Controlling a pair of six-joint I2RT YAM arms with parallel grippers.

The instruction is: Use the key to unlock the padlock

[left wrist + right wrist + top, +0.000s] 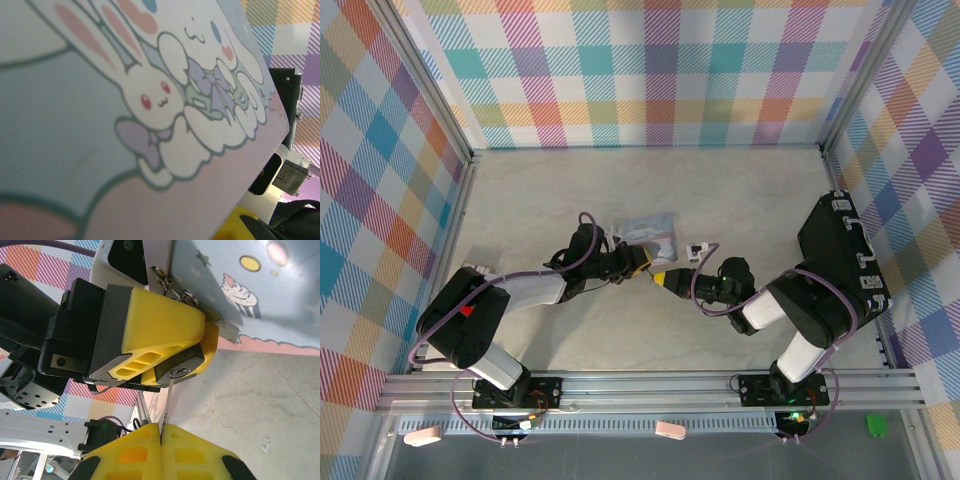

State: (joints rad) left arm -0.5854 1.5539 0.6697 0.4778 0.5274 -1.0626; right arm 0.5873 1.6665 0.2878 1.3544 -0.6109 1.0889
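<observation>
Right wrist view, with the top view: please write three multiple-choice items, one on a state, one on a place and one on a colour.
1. The right gripper is: A) wide open; B) shut on the thin dark grey metal key; C) shut on a cloth.
2. The small dark padlock sits: A) in the right gripper; B) between the left gripper's yellow fingers; C) loose, touching nothing.
3. The rectangular cartoon tin is mostly: A) pastel blue; B) red; C) black.
Answers: B, its closed tips pinch the key shaft; B, the fingers clamp the lock body; A, its lid shows light blue.
</observation>
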